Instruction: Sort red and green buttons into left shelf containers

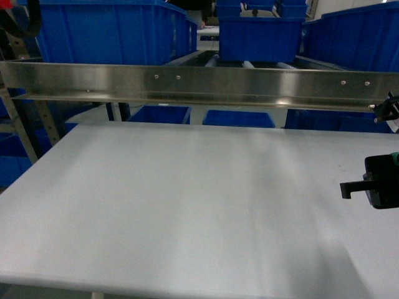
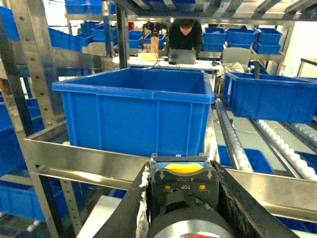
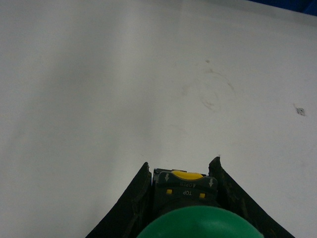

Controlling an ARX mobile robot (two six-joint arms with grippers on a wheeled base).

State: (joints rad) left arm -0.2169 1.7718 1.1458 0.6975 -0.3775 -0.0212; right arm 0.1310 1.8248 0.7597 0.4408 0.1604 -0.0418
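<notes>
Buttons sit in both of my grippers. My left gripper (image 2: 181, 198) is raised in front of the shelf (image 2: 119, 166), level with its shiny front rail, and pointed at a large blue bin (image 2: 133, 111) that rests on the rack just behind that rail. Its two dark fingers (image 2: 129, 208) are closed against the sides of a button (image 2: 182, 186), seen from its base end: a dark block with a yellow tab and the word TOP printed on it. The button's round cap shows at the bottom edge of that view, but I cannot tell its colour. More blue bins (image 2: 270, 96) stand on the white roller tracks (image 2: 233, 141) to the right.

My right gripper (image 3: 181, 171) hangs low over the white table (image 3: 99, 89), pointing across its bare surface. Its fingers (image 3: 136, 198) press on either side of the green button (image 3: 198, 223), whose round green cap fills the bottom of the wrist view, with the dark base and yellow tab beyond it. In the head view this gripper (image 1: 352, 187) shows only at the far right edge, over the table, and my left arm shows only partly, at the top left corner. The shelf's front rail (image 1: 187, 84) runs across the top, with blue bins behind and below it.
</notes>
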